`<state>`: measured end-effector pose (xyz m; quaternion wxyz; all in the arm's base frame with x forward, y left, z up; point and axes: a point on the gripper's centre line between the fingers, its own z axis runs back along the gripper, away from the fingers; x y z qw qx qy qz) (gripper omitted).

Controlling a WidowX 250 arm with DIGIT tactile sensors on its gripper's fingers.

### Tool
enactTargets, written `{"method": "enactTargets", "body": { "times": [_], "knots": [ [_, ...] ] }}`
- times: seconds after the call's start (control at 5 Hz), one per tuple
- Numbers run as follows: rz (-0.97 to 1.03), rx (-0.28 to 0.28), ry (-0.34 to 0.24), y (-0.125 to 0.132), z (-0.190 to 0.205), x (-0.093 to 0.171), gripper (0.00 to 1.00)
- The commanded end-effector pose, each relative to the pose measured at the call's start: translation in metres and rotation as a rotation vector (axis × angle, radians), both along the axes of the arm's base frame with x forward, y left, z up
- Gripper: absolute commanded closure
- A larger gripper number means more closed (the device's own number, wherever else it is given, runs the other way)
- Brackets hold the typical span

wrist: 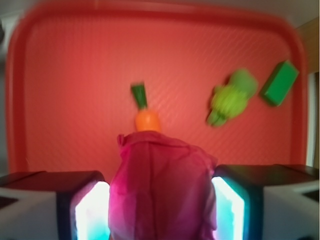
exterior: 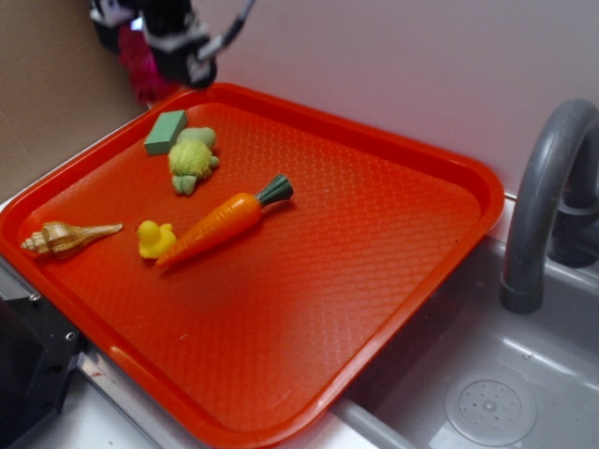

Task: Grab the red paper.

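Apparently complete: gripper (wrist: 162,200) clamps the red paper (wrist: 162,190).
Paper hangs raised above the tray (exterior: 374,281); nothing remains.

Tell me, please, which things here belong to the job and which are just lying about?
Job: red paper, gripper shut on it, lifted above the tray's far corner.

Lying about: tray, carrot, duck, shell, green block, green toy, faucet, sink.
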<state>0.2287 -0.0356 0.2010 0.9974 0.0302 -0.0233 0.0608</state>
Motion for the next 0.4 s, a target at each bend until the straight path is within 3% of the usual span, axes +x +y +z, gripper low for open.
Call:
{"method": "enactTargets", "body": {
  "times": [0.0, 0.2],
  "knots": [
    [0.118, -0.015, -0.197, 0.0376, 0.0576, -0.0008, 1.00],
    [0.040, -0.038, -0.181, 0.0413, 0.0552, 0.0013, 1.00]
  ]
}}
